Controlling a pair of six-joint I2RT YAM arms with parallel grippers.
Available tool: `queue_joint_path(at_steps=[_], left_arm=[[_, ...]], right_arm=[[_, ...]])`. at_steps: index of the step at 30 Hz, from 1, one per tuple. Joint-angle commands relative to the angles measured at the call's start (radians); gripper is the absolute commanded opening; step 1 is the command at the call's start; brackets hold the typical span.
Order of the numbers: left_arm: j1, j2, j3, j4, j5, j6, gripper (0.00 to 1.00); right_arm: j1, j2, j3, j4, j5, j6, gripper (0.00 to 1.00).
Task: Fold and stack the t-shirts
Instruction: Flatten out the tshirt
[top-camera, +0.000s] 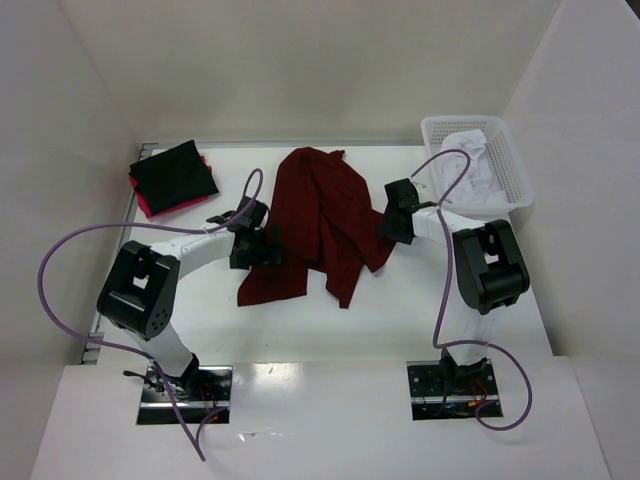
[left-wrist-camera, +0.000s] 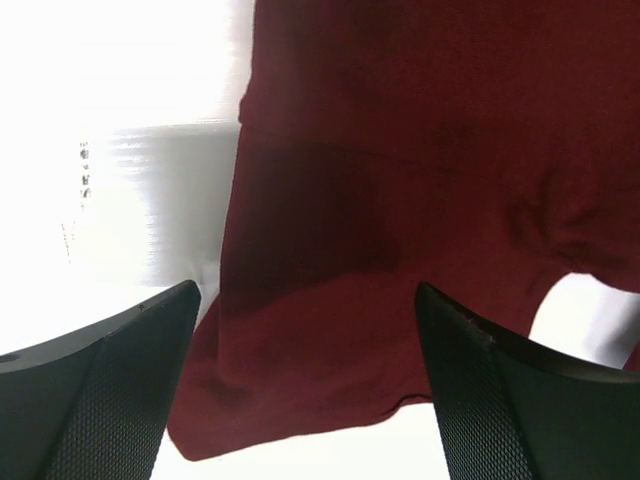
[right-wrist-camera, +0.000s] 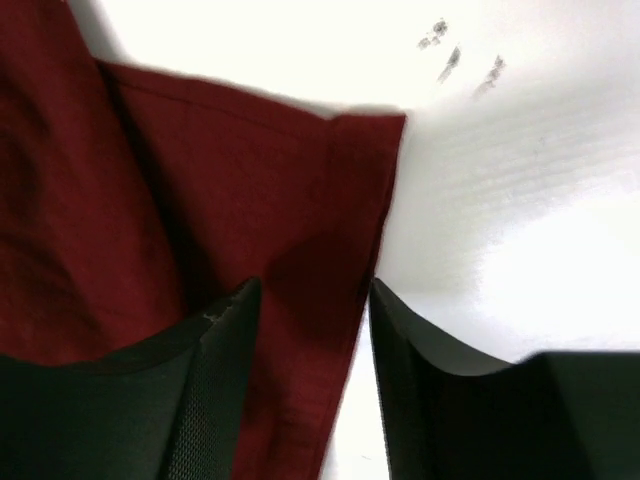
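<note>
Far left corner of the table: black shirt, folded square, sits on top of a folded pink shirt. Only the pink one's near, left and right edges stick out.

Left gripper is low at the left edge of the maroon shirt, next to its lower-left flap. In the wrist view its fingers are spread wide with nothing held. The shirt's hem and corner lie flat on the table between and beyond them.

Maroon shirt is mid-table, unfolded and rumpled. It's bunched lengthwise, running from the far edge toward the arms, with two flaps trailing at the near end. Well apart from the black/pink stack.

Right gripper is at the shirt's right edge, about halfway along. In the wrist view its fingers are roughly half apart and straddle a straight hemmed edge. One is over cloth, the other over bare table. There's a clear gap between them and the cloth isn't pinched.

Far right corner: white basket with crumpled white cloth inside.
</note>
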Motion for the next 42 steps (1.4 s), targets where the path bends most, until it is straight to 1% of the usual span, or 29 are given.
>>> queue_joint_path(at_steps=[1, 4, 5, 9, 14, 15, 16, 19, 22, 24, 25, 26, 27, 29, 31, 33, 34, 37, 39, 42], left_arm=[[0.004, 0.008, -0.011, 0.013, 0.032, 0.02, 0.95], [0.004, 0.008, -0.03, 0.013, 0.056, 0.011, 0.94], [0.004, 0.008, -0.031, 0.013, 0.076, 0.011, 0.92], [0.004, -0.01, -0.049, 0.013, 0.088, 0.002, 0.91], [0.004, -0.012, -0.058, 0.013, 0.097, -0.007, 0.91], [0.004, -0.012, -0.058, 0.013, 0.097, -0.007, 0.91], [0.004, -0.012, -0.058, 0.013, 0.106, -0.007, 0.91], [0.004, -0.006, -0.058, 0.013, 0.116, -0.007, 0.9], [0.004, 0.006, -0.058, 0.023, 0.125, -0.007, 0.9], [0.004, 0.006, -0.058, 0.023, 0.125, -0.007, 0.9], [0.004, 0.006, -0.058, 0.023, 0.125, -0.007, 0.9], [0.004, 0.006, -0.058, 0.023, 0.125, -0.007, 0.9], [0.004, 0.006, -0.058, 0.023, 0.125, -0.007, 0.9], [0.004, 0.006, -0.058, 0.023, 0.133, -0.007, 0.9], [0.004, 0.006, -0.058, 0.023, 0.134, -0.007, 0.9], [0.01, 0.006, -0.058, 0.023, 0.134, -0.007, 0.89], [0.013, 0.006, -0.058, 0.023, 0.134, -0.007, 0.89], [0.013, -0.004, -0.088, 0.034, 0.109, -0.044, 0.83], [0.032, -0.024, -0.138, 0.063, 0.099, -0.076, 0.76], [0.035, -0.019, -0.167, 0.075, 0.099, -0.09, 0.73]], right_arm=[[-0.006, 0.055, 0.066, 0.009, 0.036, -0.012, 0.41], [-0.006, 0.058, 0.084, -0.008, 0.053, -0.012, 0.13], [-0.006, 0.067, 0.099, -0.008, 0.073, -0.012, 0.01], [-0.015, 0.084, 0.16, -0.043, 0.094, -0.021, 0.0], [-0.109, 0.104, 0.273, -0.083, 0.114, -0.055, 0.0], [-0.145, 0.104, 0.32, -0.097, 0.114, -0.08, 0.0], [-0.146, 0.104, 0.348, -0.109, 0.114, -0.08, 0.0], [-0.201, 0.113, 0.461, -0.121, 0.125, -0.128, 0.0], [-0.207, 0.118, 0.544, -0.121, 0.118, -0.158, 0.0], [-0.207, 0.123, 0.561, -0.101, 0.067, -0.178, 0.0], [-0.207, 0.123, 0.561, -0.091, 0.033, -0.183, 0.02], [-0.207, 0.113, 0.561, -0.081, 0.001, -0.183, 0.15], [-0.207, 0.094, 0.557, -0.066, -0.039, -0.183, 0.35], [-0.194, 0.054, 0.522, -0.034, -0.086, -0.183, 0.6], [-0.17, 0.006, 0.477, -0.024, -0.091, -0.189, 0.76], [-0.122, -0.061, 0.443, -0.022, -0.091, -0.192, 0.96], [-0.11, -0.09, 0.423, -0.022, -0.091, -0.192, 1.0], [-0.066, -0.179, 0.34, -0.022, -0.101, -0.141, 1.0], [-0.057, -0.254, 0.244, -0.022, -0.124, -0.112, 1.0], [-0.016, -0.369, 0.066, -0.022, -0.139, -0.053, 1.0]])
